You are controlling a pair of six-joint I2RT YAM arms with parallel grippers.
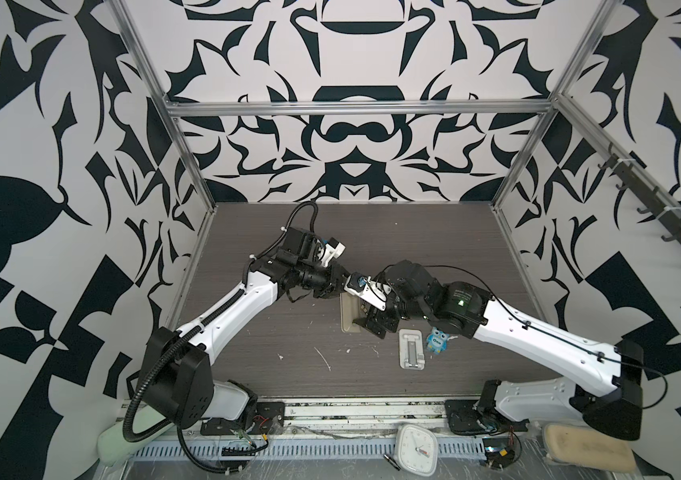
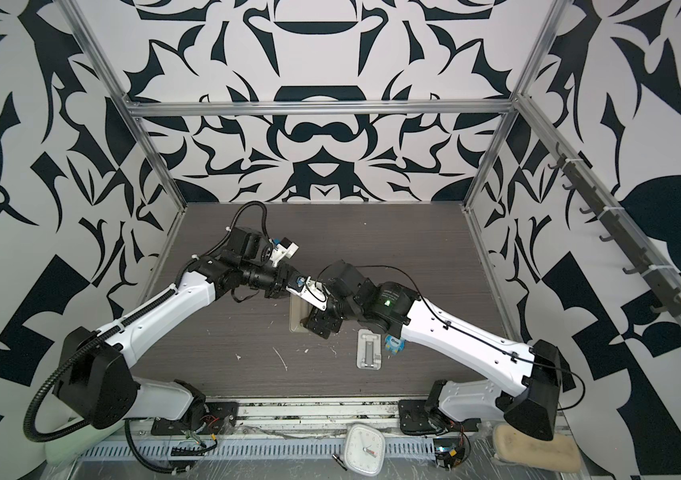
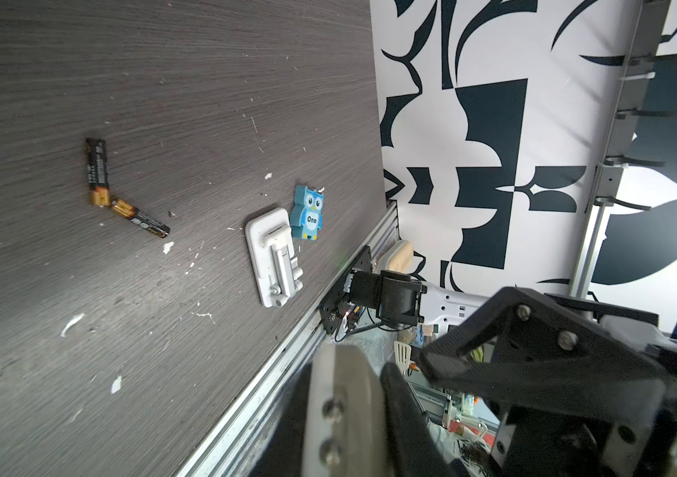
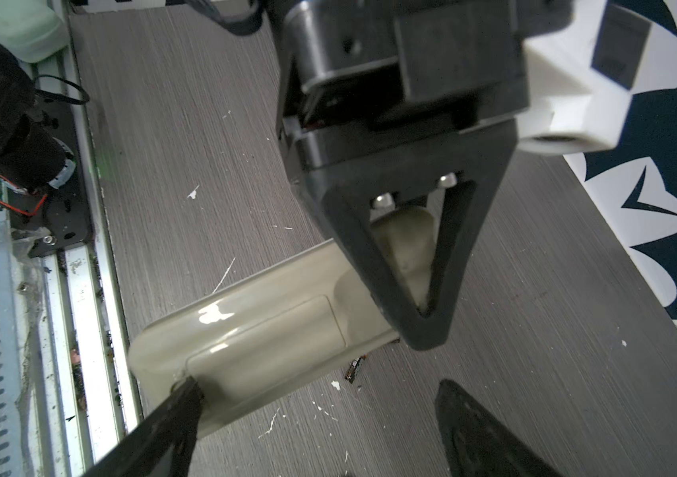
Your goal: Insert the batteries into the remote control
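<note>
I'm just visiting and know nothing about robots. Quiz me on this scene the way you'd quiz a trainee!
1. True or false: both batteries lie loose on the table, outside the remote control.
2. Which hand grips the remote control? A) left B) right C) neither
3. Fill in: the right hand is ___, with one fingertip at the remote control's end.
Key: 1 true. 2 A: the left hand clamps one end. 3 open.
</note>
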